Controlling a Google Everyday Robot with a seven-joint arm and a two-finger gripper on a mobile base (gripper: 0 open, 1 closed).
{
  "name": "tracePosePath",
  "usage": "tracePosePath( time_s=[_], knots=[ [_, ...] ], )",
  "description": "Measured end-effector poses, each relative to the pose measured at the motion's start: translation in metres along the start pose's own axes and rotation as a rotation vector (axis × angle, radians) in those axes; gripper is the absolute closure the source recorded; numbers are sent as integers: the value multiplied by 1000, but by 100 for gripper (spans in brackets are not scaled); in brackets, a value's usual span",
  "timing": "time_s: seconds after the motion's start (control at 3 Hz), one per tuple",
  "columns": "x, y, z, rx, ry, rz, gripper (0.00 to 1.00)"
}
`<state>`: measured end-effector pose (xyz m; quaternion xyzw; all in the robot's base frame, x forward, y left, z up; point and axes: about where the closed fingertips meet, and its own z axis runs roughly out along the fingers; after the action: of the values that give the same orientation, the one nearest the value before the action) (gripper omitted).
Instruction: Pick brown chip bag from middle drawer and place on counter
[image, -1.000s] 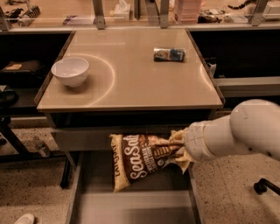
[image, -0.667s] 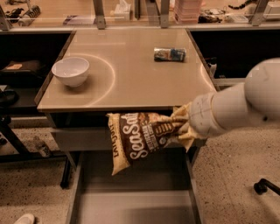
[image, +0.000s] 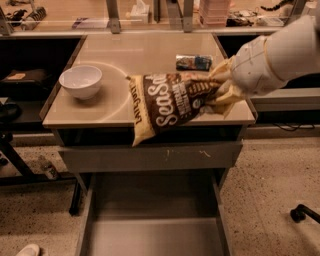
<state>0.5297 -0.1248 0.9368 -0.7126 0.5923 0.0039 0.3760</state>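
I'm seeing the gripper hanging over the front right part of the beige surface, and its jaws are pinching the right end of the brown chip bag between them. The bag is stretching out to the left from the jaws, tilted, with its white lettering facing up. Its lower tan corner is drooping past the front edge of the surface, in front of the dark gap under the top. I cannot tell whether the bag is touching the surface or hanging just above it. The white arm is reaching in from the right edge of my view.

Just behind the jaws, a small blue-and-white packet is lying flat on the surface, close to the bag's upper edge. A white bowl is sitting well to the left of the bag, and I am seeing only plain white inside it.

Below the surface, a scratched grey drawer front is sitting closed. Under that, the middle drawer is standing pulled out towards me, showing its flat grey floor.
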Motion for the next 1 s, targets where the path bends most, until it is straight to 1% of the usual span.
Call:
tracePosePath(
  time_s=[0.33, 0.67, 1.0],
  knots=[
    [-8, -24, -22, 61, -7, -16, 100],
    [-8, -24, -22, 61, -7, -16, 100],
    [-4, -39, -21, 82, 8, -35, 100]
  ],
)
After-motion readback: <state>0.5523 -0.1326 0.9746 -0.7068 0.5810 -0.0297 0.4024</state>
